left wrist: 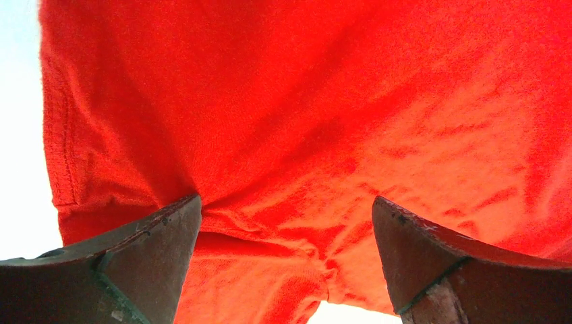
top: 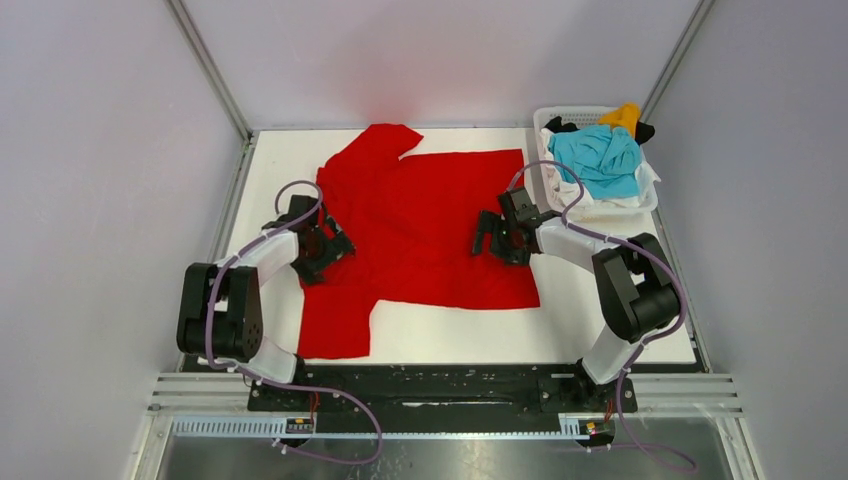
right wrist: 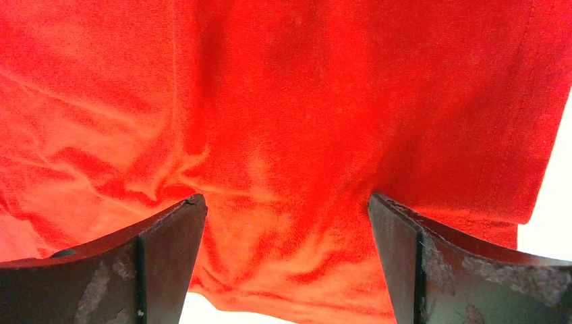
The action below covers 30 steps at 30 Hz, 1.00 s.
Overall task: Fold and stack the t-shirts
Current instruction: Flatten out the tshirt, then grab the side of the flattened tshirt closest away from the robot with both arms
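A large bright red t-shirt lies spread on the white table, one sleeve at the far left and one at the near left. My left gripper is open, its tips down on the shirt's left edge. In the left wrist view the jaws stand wide apart with wrinkled red cloth between them. My right gripper is open on the shirt's right part. In the right wrist view its tips press on the cloth near a hem. Neither gripper pinches cloth.
A white plastic basket stands at the far right. It holds a turquoise shirt, a yellow-orange one, a black one and white cloth. Grey walls enclose the table.
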Each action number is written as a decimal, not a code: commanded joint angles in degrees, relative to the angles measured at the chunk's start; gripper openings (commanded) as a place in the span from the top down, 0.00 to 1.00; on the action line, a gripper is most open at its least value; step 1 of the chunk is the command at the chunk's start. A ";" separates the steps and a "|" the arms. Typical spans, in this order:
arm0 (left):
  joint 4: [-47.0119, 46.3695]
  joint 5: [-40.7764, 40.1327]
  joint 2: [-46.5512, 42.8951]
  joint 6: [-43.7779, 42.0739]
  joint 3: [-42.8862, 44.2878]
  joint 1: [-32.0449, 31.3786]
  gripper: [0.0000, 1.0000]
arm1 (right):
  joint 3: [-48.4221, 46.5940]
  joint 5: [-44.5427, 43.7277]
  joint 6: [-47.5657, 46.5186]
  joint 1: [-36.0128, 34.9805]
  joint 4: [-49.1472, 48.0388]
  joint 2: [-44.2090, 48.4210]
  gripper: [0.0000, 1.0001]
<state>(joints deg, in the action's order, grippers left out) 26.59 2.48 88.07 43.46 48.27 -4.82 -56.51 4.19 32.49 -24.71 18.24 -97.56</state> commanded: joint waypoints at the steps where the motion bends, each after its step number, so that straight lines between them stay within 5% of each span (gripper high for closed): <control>1: 9.92 -4.66 -2.66 1.08 -3.26 -0.86 0.01 | 0.66 0.40 -0.07 -0.69 2.91 2.07 0.00; 11: 15.05 -10.02 -11.22 2.28 2.28 -1.66 0.01 | -2.87 -5.04 -2.17 -0.68 7.08 8.51 0.01; 16: 22.59 -16.73 -13.88 4.44 5.72 -8.40 0.01 | -1.18 -9.83 -1.85 -0.69 8.71 15.16 0.00; 23: 33.84 -19.57 -16.25 11.09 0.80 -18.27 0.01 | 6.85 -7.18 -0.27 -0.69 9.93 21.22 0.01; 30: 38.20 -17.33 -28.15 22.99 -11.32 -23.73 0.01 | 16.62 -7.30 2.23 -0.69 10.64 26.77 0.00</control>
<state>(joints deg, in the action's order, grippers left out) 59.88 -14.20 66.70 57.12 43.03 -26.79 -43.42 -2.50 32.58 -24.88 27.99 -74.28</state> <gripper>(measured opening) 0.989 0.993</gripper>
